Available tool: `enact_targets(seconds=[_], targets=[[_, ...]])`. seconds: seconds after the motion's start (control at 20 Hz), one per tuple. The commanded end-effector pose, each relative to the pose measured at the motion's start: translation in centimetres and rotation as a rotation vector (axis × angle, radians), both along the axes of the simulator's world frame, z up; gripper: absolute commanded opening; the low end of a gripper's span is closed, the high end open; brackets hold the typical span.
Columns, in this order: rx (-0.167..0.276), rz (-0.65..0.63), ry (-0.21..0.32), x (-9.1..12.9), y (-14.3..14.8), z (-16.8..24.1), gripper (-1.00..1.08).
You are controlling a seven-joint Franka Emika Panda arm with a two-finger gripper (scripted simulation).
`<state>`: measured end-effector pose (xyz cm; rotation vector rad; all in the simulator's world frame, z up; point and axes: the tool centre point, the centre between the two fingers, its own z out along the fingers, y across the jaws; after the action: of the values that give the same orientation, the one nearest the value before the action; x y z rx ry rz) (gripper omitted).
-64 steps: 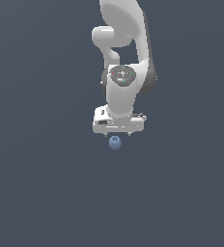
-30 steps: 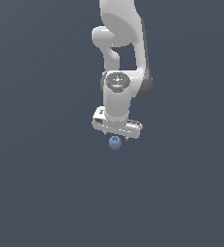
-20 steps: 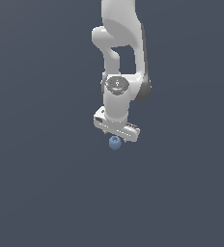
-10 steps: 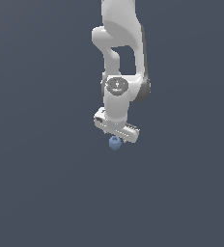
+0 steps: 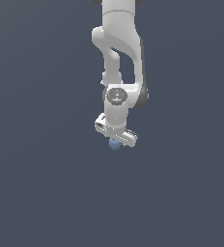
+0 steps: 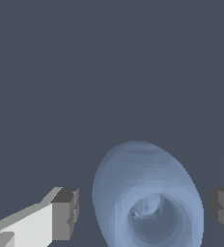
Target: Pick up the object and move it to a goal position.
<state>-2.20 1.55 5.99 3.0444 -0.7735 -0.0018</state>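
The object [image 6: 147, 193] is a small light-blue rounded item with a darker dimple on top. In the wrist view it lies between my two fingertips, with a gap on each side. My gripper [image 6: 145, 212] is open around it. In the exterior view the object [image 5: 115, 144] shows just below the white hand, only its top edge covered by it, and my gripper [image 5: 116, 141] sits right over it. The fingers themselves are hidden by the hand in that view.
The white arm [image 5: 119, 58] reaches down from the top of the exterior view. The surface [image 5: 46, 183] is a plain dark blue-grey all round. No goal marker shows.
The hand has turned about its vertical axis and sunk a little lower over the object. The object has stayed where it was.
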Motion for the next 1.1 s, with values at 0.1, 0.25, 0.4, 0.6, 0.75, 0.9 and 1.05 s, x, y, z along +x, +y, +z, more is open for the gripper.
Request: enact_targets(seconds=[0.1, 0.25, 0.4, 0.6, 0.75, 0.9, 1.05], targets=[[0.000, -0.001, -0.001, 0.1, 0.0, -1.0, 1.00], [0.000, -0.001, -0.001, 0.1, 0.0, -1.0, -1.00], [0.000, -0.001, -0.001, 0.1, 0.0, -1.0, -1.00], [0.000, -0.001, -0.001, 0.1, 0.0, -1.0, -1.00], [0.000, 0.000, -0.003, 0.2, 0.0, -0.9, -1.00], [0.000, 0.000, -0.003, 0.3, -0.2, -0.4, -1.00], [0.000, 0.000, -0.003, 0.4, -0.6, 0.7, -1.00]])
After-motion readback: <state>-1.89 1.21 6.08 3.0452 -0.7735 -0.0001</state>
